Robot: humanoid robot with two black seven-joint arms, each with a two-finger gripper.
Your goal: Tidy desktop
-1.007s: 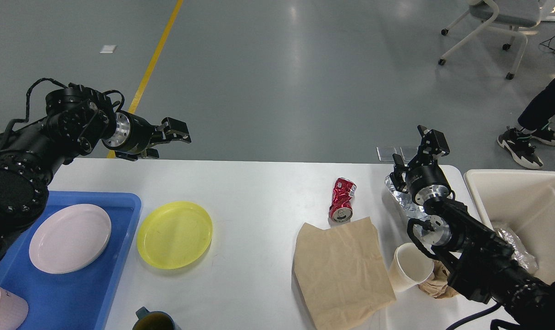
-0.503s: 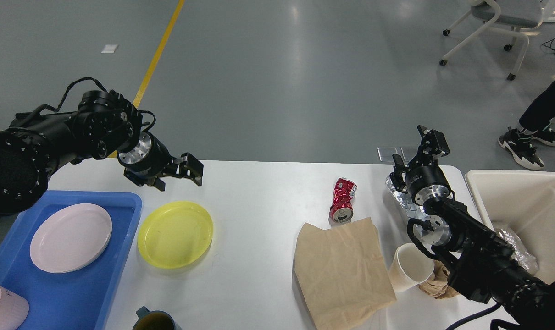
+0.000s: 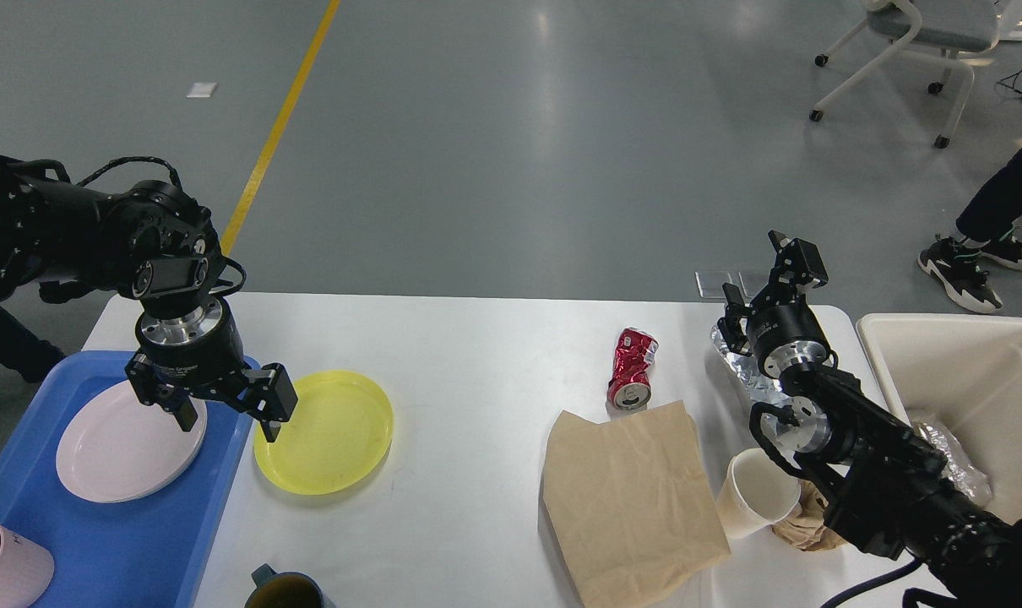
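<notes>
The white worktop (image 3: 477,355) fills the lower half of the head view, its far edge running against the grey floor (image 3: 511,143). At its left end sits a blue tray (image 3: 131,540) holding a pale pink plate (image 3: 114,456) and, at the near corner, a pink cup (image 3: 4,574). Just beside the tray's right rim lies a yellow plate (image 3: 334,435), flat on the worktop.

The left pincer (image 3: 224,418) points downward over the gap between tray and yellow plate, its fingers spread apart: one finger hangs over the pink plate's right edge, the other over the yellow plate's left rim. Whether either finger touches a plate cannot be told.

A dark mug (image 3: 287,591) shows at the bottom edge, partly cut off.

Right of centre, a crushed red can (image 3: 632,368) lies on its side, just beyond the far edge of a flat brown paper bag (image 3: 629,498). A white paper cup (image 3: 756,494) stands upright beside the bag's right edge, with crumpled brown paper (image 3: 802,523) next to it. Crumpled foil (image 3: 743,371) lies near the far right corner, partly behind the right arm.

The right pincer (image 3: 769,291) is raised above the foil, fingers spread and gripping nothing. A cream bin (image 3: 967,371) stands at the right end, with more foil (image 3: 950,456) inside.
</notes>
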